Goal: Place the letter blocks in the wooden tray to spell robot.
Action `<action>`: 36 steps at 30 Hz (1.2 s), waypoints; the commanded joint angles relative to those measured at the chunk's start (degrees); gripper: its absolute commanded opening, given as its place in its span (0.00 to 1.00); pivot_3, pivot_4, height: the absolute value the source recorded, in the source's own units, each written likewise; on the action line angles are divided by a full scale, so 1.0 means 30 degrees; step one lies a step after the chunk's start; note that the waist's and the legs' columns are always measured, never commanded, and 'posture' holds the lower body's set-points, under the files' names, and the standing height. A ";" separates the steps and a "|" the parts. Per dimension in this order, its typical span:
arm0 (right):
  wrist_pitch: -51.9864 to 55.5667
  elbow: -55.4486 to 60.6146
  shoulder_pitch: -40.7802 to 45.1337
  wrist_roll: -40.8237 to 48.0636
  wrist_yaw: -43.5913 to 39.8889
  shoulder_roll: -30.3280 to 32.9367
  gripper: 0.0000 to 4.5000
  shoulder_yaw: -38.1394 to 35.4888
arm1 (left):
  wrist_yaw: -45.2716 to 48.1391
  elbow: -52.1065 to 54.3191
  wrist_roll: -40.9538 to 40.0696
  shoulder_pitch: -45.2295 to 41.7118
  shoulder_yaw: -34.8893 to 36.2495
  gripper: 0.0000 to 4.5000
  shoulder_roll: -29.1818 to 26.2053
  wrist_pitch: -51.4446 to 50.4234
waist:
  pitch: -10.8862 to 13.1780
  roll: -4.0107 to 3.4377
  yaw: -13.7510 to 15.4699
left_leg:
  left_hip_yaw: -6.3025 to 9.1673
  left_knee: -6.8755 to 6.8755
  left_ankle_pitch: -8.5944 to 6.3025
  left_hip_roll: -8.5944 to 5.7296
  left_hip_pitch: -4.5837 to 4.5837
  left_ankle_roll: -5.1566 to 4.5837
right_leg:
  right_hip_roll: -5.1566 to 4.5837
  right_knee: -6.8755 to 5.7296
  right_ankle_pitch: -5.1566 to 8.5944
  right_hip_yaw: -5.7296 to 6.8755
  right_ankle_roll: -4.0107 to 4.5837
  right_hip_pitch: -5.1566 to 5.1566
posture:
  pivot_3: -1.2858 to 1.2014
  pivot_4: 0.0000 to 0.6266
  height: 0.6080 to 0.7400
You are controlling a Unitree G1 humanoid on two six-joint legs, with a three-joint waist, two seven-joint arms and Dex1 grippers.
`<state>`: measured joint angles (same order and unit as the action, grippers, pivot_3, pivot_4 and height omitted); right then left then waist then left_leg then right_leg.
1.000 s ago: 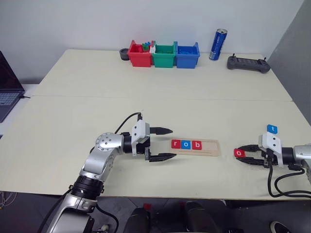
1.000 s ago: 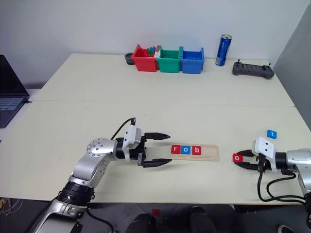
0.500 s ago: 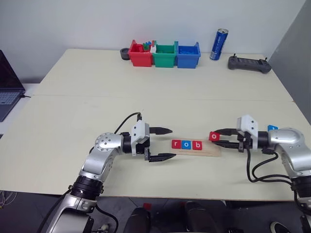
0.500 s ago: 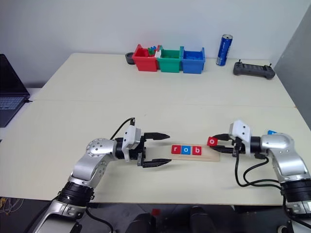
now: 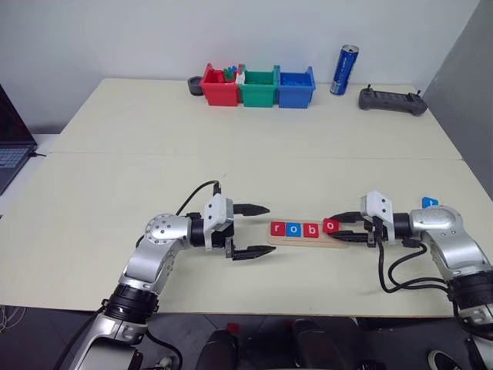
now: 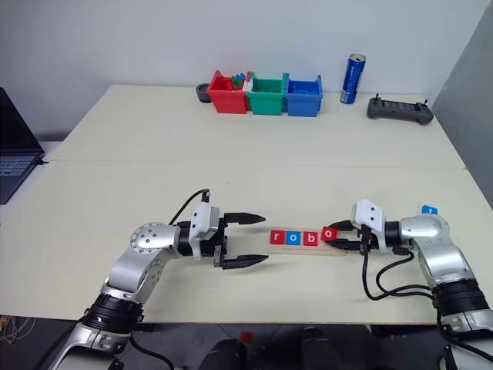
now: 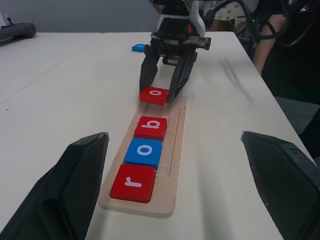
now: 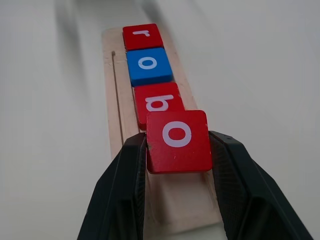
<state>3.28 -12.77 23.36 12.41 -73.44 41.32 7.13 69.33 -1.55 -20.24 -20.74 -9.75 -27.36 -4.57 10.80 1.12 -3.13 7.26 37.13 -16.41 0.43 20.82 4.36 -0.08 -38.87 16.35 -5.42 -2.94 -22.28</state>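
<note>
Fingers of the right gripper (image 8: 177, 165) clamp the red o tile (image 8: 177, 141) — just beyond the b tile (image 8: 158, 104), along the wooden tray (image 7: 170, 165); left gripper (image 5: 250, 230) gapes empty.

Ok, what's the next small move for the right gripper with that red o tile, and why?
Probably lower the red o tile, held by the right gripper, into the wooden tray beside the b tile; it hovers over that empty slot.

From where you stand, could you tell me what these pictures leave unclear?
- Blue tile, head views: partly behind the right arm, letter unreadable.
- Red o tile in the right gripper: whether it touches the tray is unclear; the tile hides the gap.
- Red bin contents: too small.
</note>
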 commanded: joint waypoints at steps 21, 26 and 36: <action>-0.0694 -0.1167 0.1148 -0.0541 -0.0640 -0.0182 0.34 0.0189 | -0.0097 0.0680 -0.0156 0.0006 0.0181 1.00 0.0010 0.0134 | 0.0000 0.0000 -0.0009 | -0.0002 0.0000 0.0000 -0.0001 -0.0001 0.0000 | -0.0002 -0.0001 -0.0001 -0.0001 0.0001 0.0000 | 0.52 0.24 1.00; -0.0438 -0.1024 0.1213 -0.0409 -0.0665 -0.0114 0.71 0.0037 | -0.0061 0.0607 -0.0143 -0.0024 0.0149 1.00 0.0046 0.0171 | 0.0000 0.0000 -0.0004 | -0.0001 0.0001 0.0000 -0.0002 0.0001 0.0000 | -0.0004 0.0000 -0.0001 -0.0001 0.0001 0.0001 | 0.52 0.24 1.00; 0.1097 0.0243 0.1137 0.0543 -0.0488 0.0677 1.00 -0.1047 | 0.0075 0.0248 -0.0055 -0.0294 0.0017 1.00 0.0283 0.0342 | 0.0000 -0.0001 -0.0002 | 0.0001 0.0001 0.0000 -0.0002 0.0001 0.0000 | -0.0004 0.0000 0.0000 0.0001 0.0001 0.0000 | 0.52 0.24 1.00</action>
<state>5.50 -14.94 25.96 12.15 -74.92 42.14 6.71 69.40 -1.49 -20.17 -20.83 -9.75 -26.69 -4.51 10.80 1.12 -3.14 7.25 37.13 -16.41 0.42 20.82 4.36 -0.09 -38.88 16.35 -5.42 -2.94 -22.28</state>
